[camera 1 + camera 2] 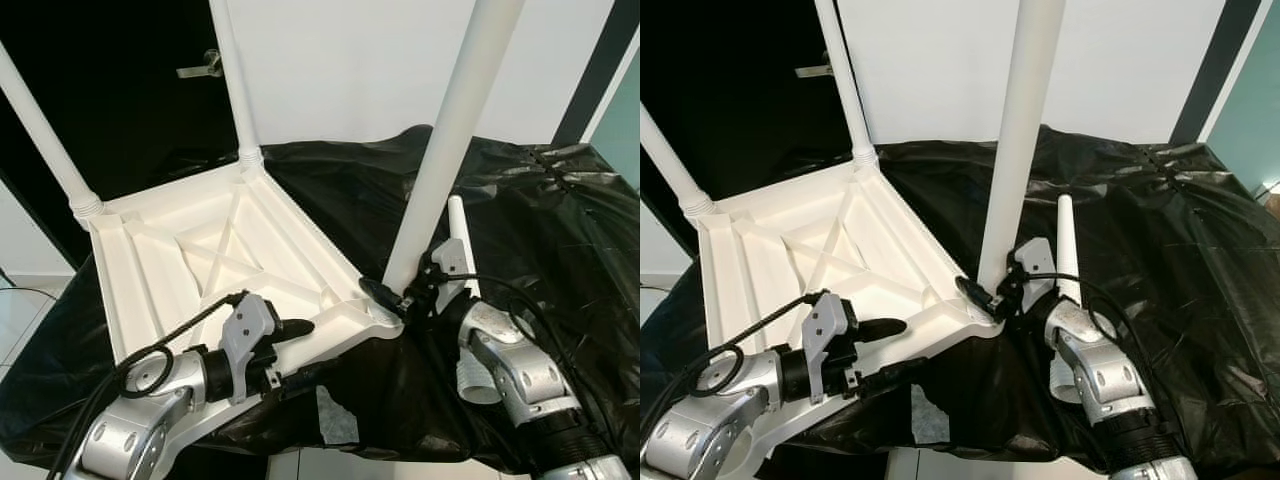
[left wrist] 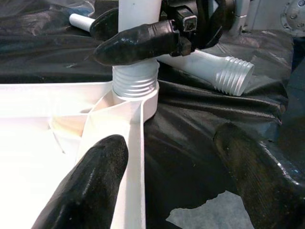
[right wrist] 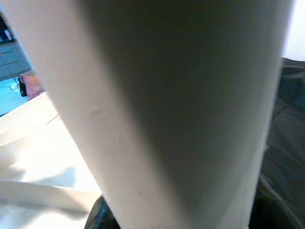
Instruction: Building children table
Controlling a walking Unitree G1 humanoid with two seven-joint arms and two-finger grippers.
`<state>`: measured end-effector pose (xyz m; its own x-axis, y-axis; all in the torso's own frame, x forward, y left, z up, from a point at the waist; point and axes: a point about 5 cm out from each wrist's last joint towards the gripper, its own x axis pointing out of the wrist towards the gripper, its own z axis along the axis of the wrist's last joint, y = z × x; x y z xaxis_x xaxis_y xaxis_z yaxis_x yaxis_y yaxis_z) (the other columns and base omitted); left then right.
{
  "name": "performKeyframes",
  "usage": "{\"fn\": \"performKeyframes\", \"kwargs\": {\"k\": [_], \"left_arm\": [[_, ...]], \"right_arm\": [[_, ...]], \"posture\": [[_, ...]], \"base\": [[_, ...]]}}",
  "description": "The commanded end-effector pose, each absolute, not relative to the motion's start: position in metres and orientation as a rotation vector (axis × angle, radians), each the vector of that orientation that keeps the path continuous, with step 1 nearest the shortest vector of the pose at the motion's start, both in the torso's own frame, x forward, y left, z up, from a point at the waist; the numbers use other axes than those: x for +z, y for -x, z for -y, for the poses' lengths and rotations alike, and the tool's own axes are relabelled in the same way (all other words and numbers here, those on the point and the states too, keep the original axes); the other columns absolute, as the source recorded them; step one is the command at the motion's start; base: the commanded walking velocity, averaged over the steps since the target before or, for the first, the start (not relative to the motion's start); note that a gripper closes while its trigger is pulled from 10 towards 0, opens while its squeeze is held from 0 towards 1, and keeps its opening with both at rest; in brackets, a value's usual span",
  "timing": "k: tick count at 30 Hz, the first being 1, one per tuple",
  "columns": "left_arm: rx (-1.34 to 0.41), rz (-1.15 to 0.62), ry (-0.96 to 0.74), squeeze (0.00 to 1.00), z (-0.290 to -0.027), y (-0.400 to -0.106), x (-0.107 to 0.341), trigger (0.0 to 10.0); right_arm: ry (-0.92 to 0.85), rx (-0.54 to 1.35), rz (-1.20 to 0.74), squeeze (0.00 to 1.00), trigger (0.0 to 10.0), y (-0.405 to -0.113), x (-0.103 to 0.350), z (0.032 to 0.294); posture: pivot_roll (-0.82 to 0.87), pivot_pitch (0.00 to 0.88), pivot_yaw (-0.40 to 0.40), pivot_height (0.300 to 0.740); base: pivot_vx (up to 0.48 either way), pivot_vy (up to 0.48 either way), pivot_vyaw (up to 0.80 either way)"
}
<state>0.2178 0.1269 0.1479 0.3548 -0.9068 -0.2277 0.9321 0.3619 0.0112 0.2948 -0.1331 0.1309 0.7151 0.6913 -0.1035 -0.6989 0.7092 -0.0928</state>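
While the upturned tabletop (image 1: 220, 260) is lying on the black sheet (image 1: 560, 230), the right gripper (image 1: 395, 296) fingers are closing round the third leg (image 1: 440, 160) at its threaded socket, presumably screwing it home; the left gripper (image 1: 290, 345) fingers are hovering open over the near rim. The fourth leg (image 2: 209, 64) is lying just beyond, within free reach.

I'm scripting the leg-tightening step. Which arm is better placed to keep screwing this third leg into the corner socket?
Right. The right gripper is clamped on the leg just above its thread, while the left gripper hovers open over the tabletop rim.
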Motion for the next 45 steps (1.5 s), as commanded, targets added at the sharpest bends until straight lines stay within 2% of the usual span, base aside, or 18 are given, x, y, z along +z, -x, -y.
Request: {"fn": "performKeyframes", "kwargs": {"k": [1,5,10,20,28,31,34,37,42,45], "left_arm": [[-1.174,-0.179,-0.164,0.00,-0.127,-0.219,0.152,10.0],[-1.177,-0.179,-0.163,0.00,-0.126,-0.218,0.152,10.0],[-1.176,-0.176,-0.166,0.00,-0.126,-0.219,0.153,10.0],[-1.169,-0.167,-0.172,0.00,-0.127,-0.220,0.155,10.0],[-1.149,-0.163,-0.175,0.00,-0.129,-0.219,0.156,10.0],[-1.143,-0.157,-0.169,0.00,-0.128,-0.219,0.155,10.0],[-1.143,-0.155,-0.168,0.00,-0.128,-0.220,0.155,10.0],[-1.146,-0.151,-0.172,0.00,-0.127,-0.221,0.156,10.0],[-1.144,-0.149,-0.178,0.00,-0.128,-0.223,0.156,10.0],[-1.144,-0.148,-0.180,0.00,-0.128,-0.224,0.156,10.0]], "right_arm": [[0.105,0.799,-0.235,0.00,10.0,-0.288,0.100,0.138],[0.110,0.835,-0.218,0.00,10.0,-0.289,0.101,0.139],[0.122,0.989,-0.193,0.00,10.0,-0.289,0.106,0.139],[0.146,1.059,-0.186,0.00,10.0,-0.303,0.114,0.142],[0.184,1.028,-0.198,0.00,10.0,-0.301,0.109,0.144],[0.292,0.986,-0.133,0.00,10.0,-0.290,0.108,0.141],[0.312,0.976,-0.119,0.00,10.0,-0.288,0.108,0.140],[0.304,0.918,-0.106,0.00,10.0,-0.287,0.106,0.138],[0.252,0.707,-0.101,0.00,10.0,-0.290,0.105,0.129],[0.291,0.686,-0.056,0.00,10.0,-0.287,0.106,0.121]], "posture": [[0.05,0.000,0.015,0.740],[0.05,0.000,0.015,0.740],[0.05,0.000,0.021,0.740],[0.06,0.000,0.019,0.740],[0.07,0.000,0.009,0.740],[0.06,0.000,0.010,0.740],[0.06,0.000,0.010,0.740],[0.05,0.000,0.009,0.740],[0.04,0.000,0.013,0.740],[0.04,0.000,0.015,0.740]], "base": [[0.000,0.000,0.00],[0.000,0.000,0.00],[0.000,0.000,0.00],[0.000,0.000,0.00],[0.000,0.000,0.00],[0.000,0.000,0.00],[0.000,0.000,0.00],[0.000,0.000,0.00],[0.000,0.000,0.00],[0.000,0.000,0.00]]}}
